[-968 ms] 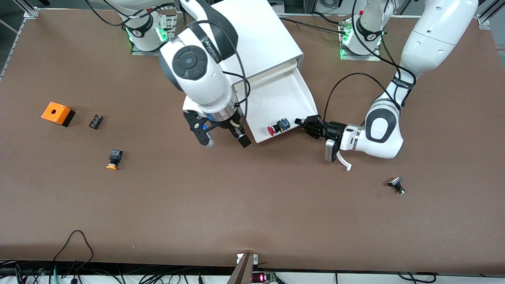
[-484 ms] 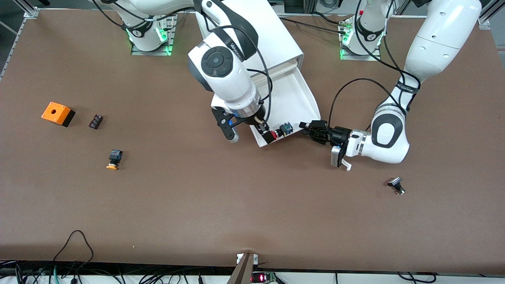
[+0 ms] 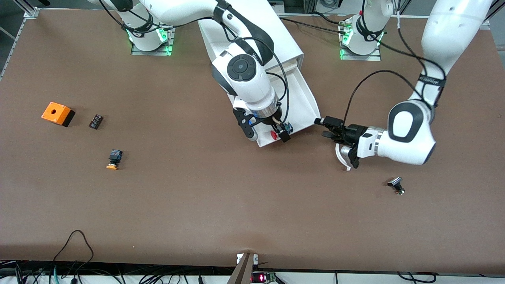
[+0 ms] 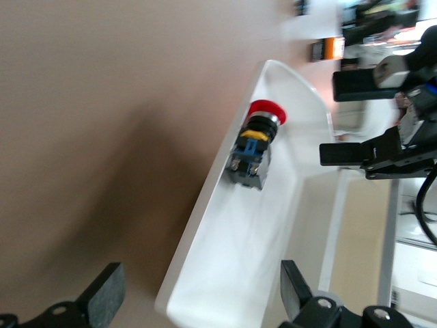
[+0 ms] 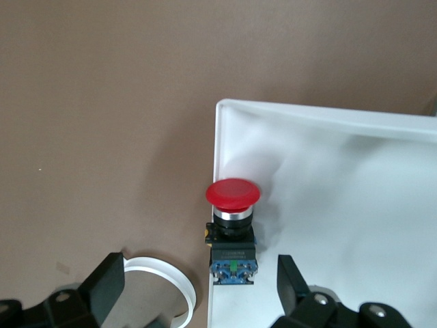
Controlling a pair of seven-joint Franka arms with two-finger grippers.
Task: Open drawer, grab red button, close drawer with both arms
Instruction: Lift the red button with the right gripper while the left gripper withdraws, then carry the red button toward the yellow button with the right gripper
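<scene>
**Right claw now over the button; left claw pulled clear of the drawer**

Your right claw (image 3: 268,135) has swung in from beside the drawer and now hangs over its front corner, fingers spread wide with nothing between them. In the right wrist view the button (image 5: 232,232) sits in the gap between the two pads, red cap toward the side wall, body lying against the front slat. It is not yet gripped.

Your left claw (image 3: 328,127), which a second ago was at the drawer's corner toward the left arm's end of the bench, has backed off. It now stands just beside the drawer (image 3: 303,106), apart from it, fingers open and empty. Its wrist view looks along the tray at the button (image 4: 254,149) and the right claw's fingers (image 4: 351,154) farther off.

The drawer is open, so I judge the first step done and the grab next. The button lies tight to the front slat, so one finger may catch the rim as you descend.

On the bench toward the right arm's end lies the orange-capped button (image 3: 113,158); leave it.
</scene>
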